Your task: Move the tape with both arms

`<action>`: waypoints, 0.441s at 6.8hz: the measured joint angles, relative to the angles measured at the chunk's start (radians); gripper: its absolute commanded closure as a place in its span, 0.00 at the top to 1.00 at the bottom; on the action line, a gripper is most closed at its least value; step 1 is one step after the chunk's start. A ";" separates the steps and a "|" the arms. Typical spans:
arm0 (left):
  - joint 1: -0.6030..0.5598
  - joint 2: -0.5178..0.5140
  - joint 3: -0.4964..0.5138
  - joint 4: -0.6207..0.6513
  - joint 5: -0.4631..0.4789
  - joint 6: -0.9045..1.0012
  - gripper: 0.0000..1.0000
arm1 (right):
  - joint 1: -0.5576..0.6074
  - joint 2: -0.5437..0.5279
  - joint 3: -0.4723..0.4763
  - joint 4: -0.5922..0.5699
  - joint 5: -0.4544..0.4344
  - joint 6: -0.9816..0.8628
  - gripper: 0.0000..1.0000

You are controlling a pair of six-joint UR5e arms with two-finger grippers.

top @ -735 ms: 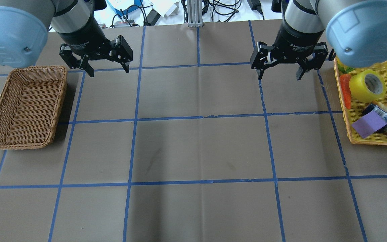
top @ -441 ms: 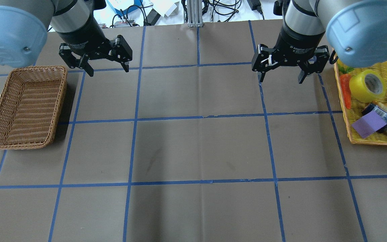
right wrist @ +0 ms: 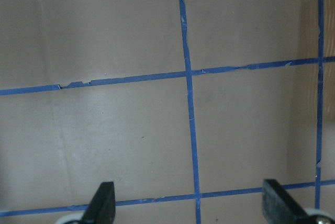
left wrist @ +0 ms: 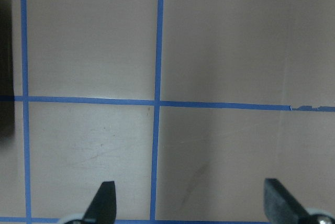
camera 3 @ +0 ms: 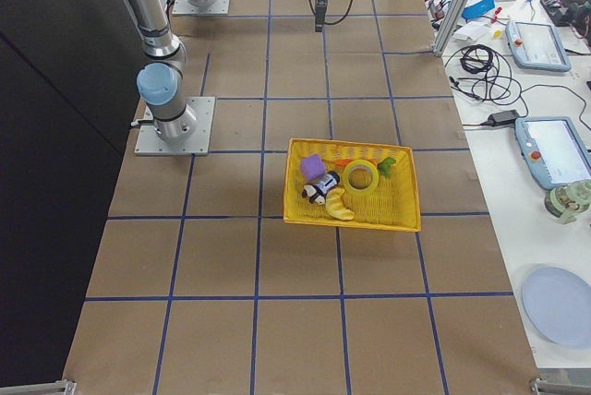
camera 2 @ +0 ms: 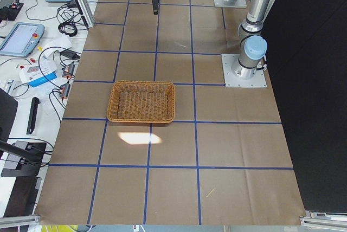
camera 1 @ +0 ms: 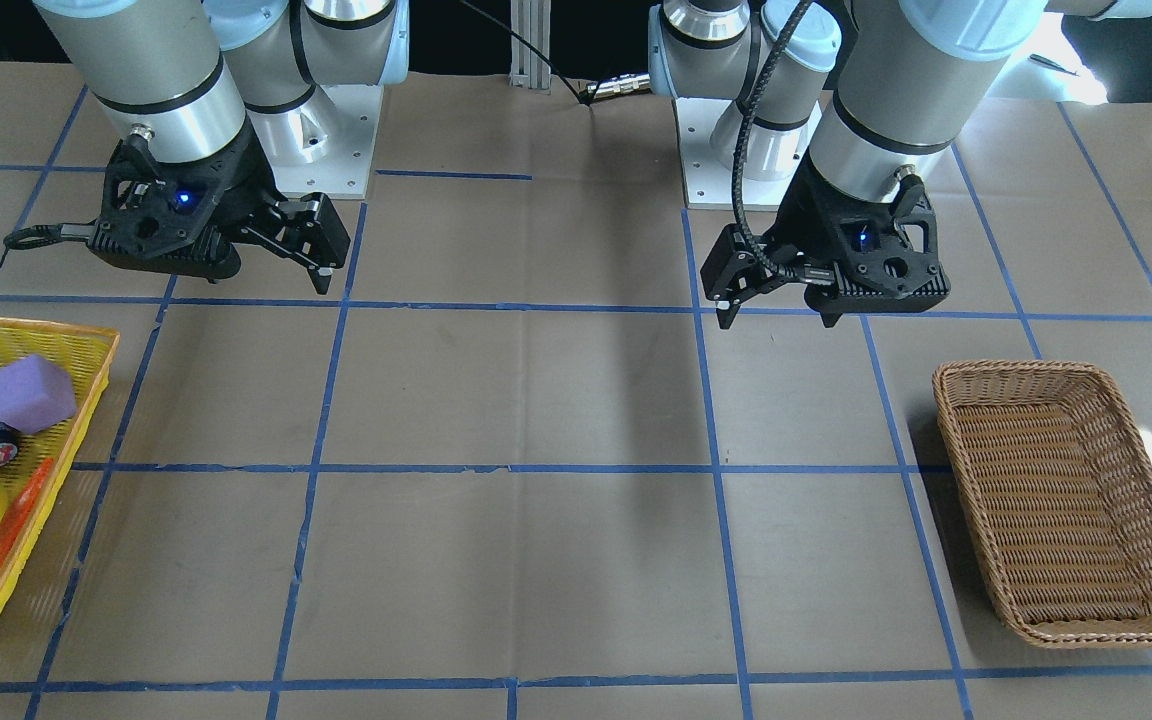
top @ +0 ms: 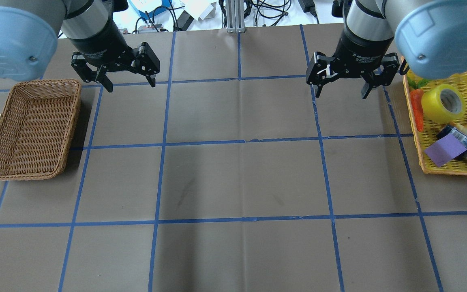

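Overhead, my right tool hangs above bare desk, spread wide with nothing in it. The left tool is spread and empty too. The tape sits in the yellow basket, out past the right tool's outer side and well apart from the left tool, so the right arm is plainly the nearer. The roll leans, its hole turned up and away from that tool.

From the front, the tape shows in that basket beside a carrot, off the right tool's outer side. How far forward or back of the tool it lies I can't settle. A wicker basket sits past the left tool's outer side.

The left-end view shows only the wicker basket, and the tools there are too small to read. The right-end view has the tape hole-up in the yellow basket.

Both wrist views show fingertips apart over blue grid lines, with no tape in sight. I reckon the right arm must swing outward first.
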 measured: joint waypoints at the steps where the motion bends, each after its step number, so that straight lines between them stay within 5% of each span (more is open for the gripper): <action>1: 0.000 0.000 0.000 0.000 0.000 0.000 1.00 | -0.057 0.014 0.000 -0.029 -0.020 -0.077 1.00; 3: 0.000 0.001 0.000 0.000 0.000 0.000 1.00 | -0.226 0.072 -0.002 -0.096 -0.030 -0.287 1.00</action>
